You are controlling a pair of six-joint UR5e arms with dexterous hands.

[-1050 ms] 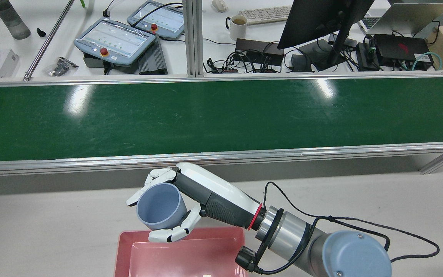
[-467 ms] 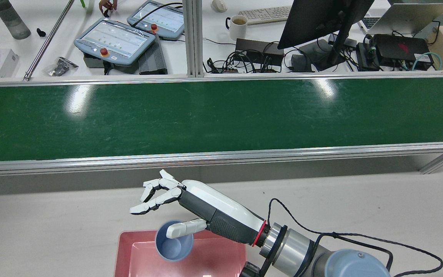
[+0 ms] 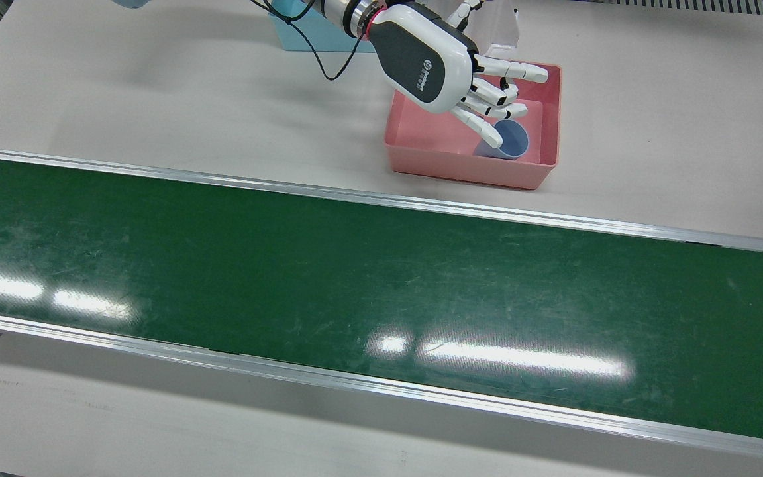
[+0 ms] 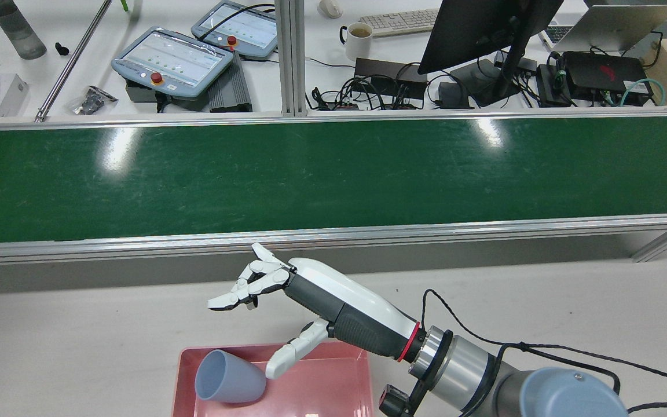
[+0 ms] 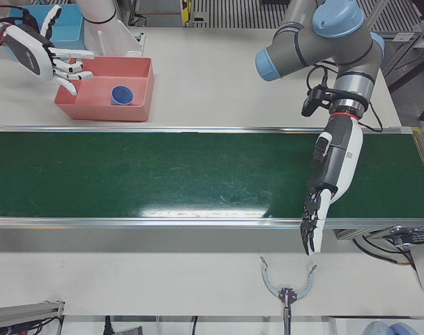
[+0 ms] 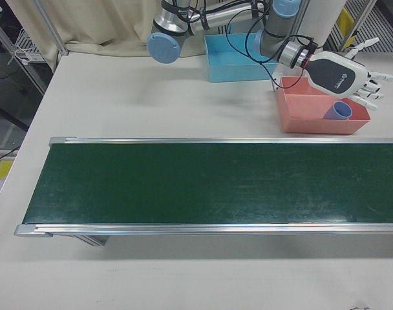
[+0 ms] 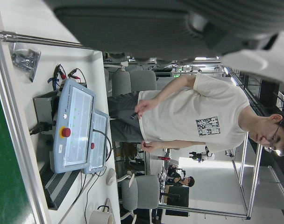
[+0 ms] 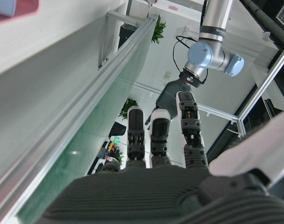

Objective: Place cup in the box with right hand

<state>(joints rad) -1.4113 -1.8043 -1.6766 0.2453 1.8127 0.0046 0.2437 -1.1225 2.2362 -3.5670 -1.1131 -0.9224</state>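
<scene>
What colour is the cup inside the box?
The cup is a soft grey-blue, lying in the pink box. The rear view shows it best.

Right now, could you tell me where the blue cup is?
The cup lies tipped inside the pink box, at its left end in the rear view, beside the open right hand.

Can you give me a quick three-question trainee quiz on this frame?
1. True or false: the right hand holds the cup.
2. The cup lies in: A) the pink box, B) the blue box, C) on the green belt.
3. Fill in: the left hand hangs over the ___ belt.

Key: 1 false, its fingers are spread and apart from the cup; 2 A, tipped on its side; 3 green.
</scene>
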